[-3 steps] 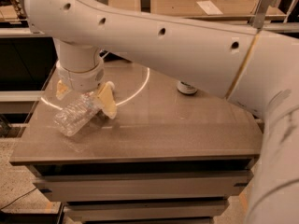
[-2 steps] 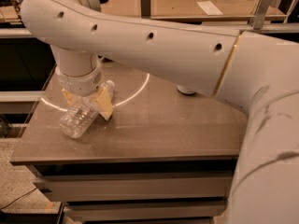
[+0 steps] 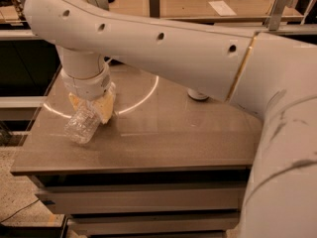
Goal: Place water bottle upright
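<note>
A glossy grey-brown rectangular tabletop [image 3: 198, 143] reflects a bright arc of light [image 3: 146, 95]. Pale drawer fronts [image 3: 148, 200] sit beneath it. Beyond stands a tan wooden desk [image 3: 188, 4] bearing white paper sheets [image 3: 222, 7]. Speckled floor [image 3: 12, 187] shows at near left. The gripper [image 3: 91, 108] hangs over the table's left part, clasping the water bottle [image 3: 81, 126].

clear water bottle [image 3: 81, 127], tan hand [image 3: 90, 111] gripping it

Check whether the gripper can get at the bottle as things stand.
Probably yes: the gripper looks closed on one end of the bottle, which lies on its side on the left part of the table. Nothing shows between gripper and bottle.
</note>
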Controlling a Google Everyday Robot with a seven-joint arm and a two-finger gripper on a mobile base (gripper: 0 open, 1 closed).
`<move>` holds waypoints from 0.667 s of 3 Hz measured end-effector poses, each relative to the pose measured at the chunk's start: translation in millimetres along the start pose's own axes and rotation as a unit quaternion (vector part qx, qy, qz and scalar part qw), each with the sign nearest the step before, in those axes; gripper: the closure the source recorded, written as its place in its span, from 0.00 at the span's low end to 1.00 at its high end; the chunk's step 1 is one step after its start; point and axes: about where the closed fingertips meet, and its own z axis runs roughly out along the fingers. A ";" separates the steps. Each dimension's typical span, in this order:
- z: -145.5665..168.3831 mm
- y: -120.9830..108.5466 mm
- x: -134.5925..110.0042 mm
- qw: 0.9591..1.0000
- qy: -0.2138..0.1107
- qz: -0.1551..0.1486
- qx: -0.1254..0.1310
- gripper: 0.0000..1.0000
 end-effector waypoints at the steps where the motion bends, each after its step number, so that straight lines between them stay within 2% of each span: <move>1: -27.2 5.4 8.9 0.999 0.036 -0.011 -0.009 1.00; 2: -64.1 15.0 22.2 0.997 0.073 -0.014 0.000 1.00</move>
